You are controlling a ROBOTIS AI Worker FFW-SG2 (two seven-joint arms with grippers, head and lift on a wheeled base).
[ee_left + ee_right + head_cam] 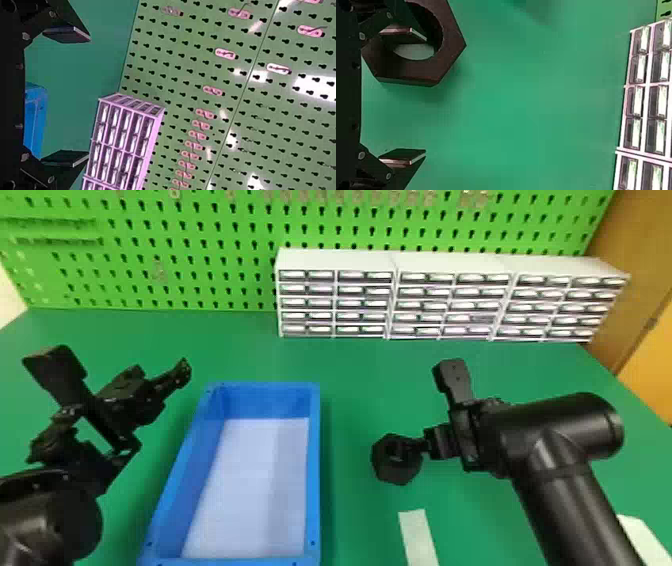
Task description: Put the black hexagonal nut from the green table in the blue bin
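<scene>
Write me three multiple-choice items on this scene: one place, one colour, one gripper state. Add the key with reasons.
1. Where is the nut?
A) Inside the bin
B) Left of the bin
C) Right of the bin

2. What colour is the pegboard?
A) Green
B) White
C) Red

3. How is the left gripper?
A) Shut on the nut
B) Open
C) Shut, holding nothing

1 C: the head view shows it beyond the bin's right wall.
2 A: bright green spans the back.
3 B: its fingers stand wide apart.
</scene>
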